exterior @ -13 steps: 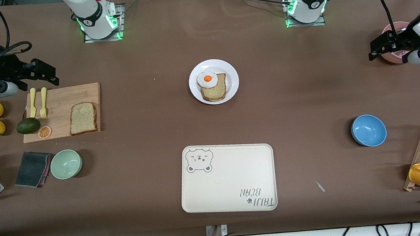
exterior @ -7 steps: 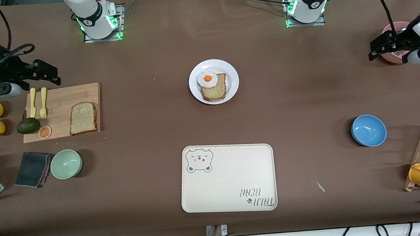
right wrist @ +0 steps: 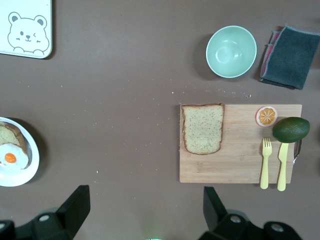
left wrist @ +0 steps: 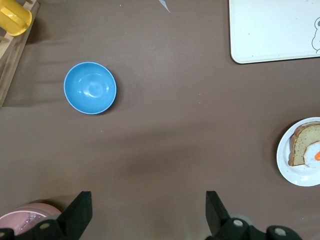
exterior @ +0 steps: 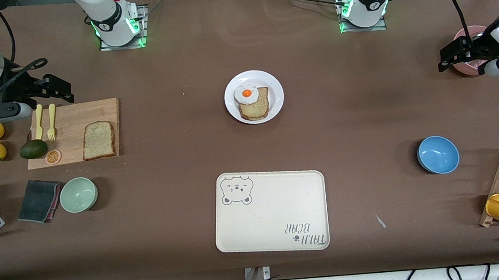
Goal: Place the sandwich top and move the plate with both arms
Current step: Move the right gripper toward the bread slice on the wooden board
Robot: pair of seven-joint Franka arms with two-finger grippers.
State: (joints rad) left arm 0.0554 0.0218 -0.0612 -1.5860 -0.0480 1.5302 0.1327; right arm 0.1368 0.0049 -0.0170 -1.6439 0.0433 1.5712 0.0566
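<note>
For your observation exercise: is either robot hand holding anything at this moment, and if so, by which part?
Nothing is held. The right hand hangs open by the cutting board; the left hand waits open near the pink bowl. The sandwich top lies untouched.

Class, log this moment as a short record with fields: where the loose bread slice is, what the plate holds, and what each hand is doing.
sandwich top: flat on the cutting board, untouched
plate: holds bread slice with fried egg
right hand: open, empty, over the cutting board's edge by the fork
left hand: open, empty, waits over the pink bowl
</note>
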